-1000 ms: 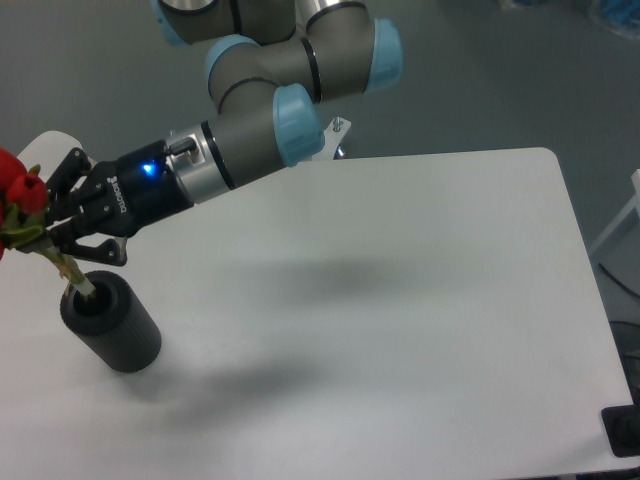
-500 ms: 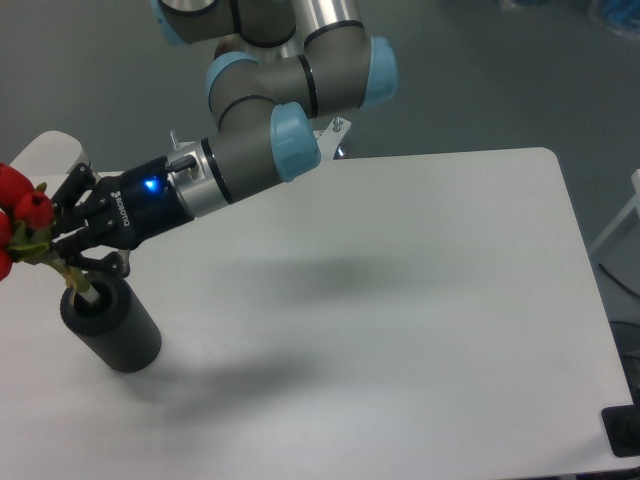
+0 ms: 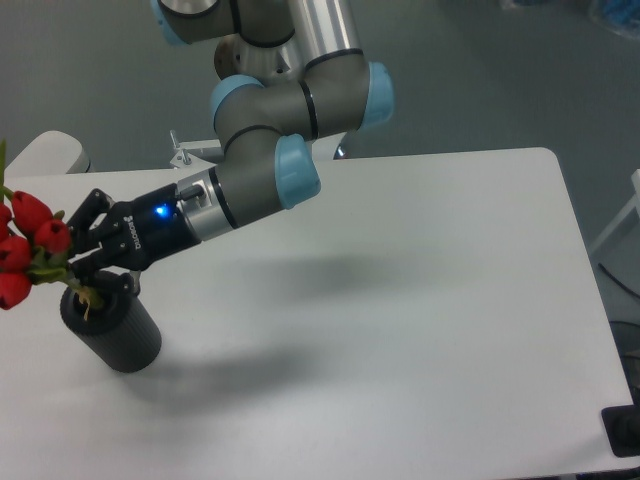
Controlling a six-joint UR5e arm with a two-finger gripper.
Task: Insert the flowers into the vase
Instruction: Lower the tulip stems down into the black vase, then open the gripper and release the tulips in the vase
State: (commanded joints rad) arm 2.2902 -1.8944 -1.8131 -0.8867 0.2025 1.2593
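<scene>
The vase (image 3: pixel 112 331) sits nearest us on the white table (image 3: pixel 400 300). Just above its mouth we've got the gripper (image 3: pixel 78 270), jaws clamped on the flowers (image 3: pixel 28 255), stems dipping into the vase, buds leaning left.

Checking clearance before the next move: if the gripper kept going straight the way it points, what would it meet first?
Beyond the flowers the gripper holds, probably nothing: it points left off the table, though depth is unclear.

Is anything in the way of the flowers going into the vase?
Nothing visible. The gripper holds the flowers right over the vase, and the stem ends already reach its open mouth.
</scene>
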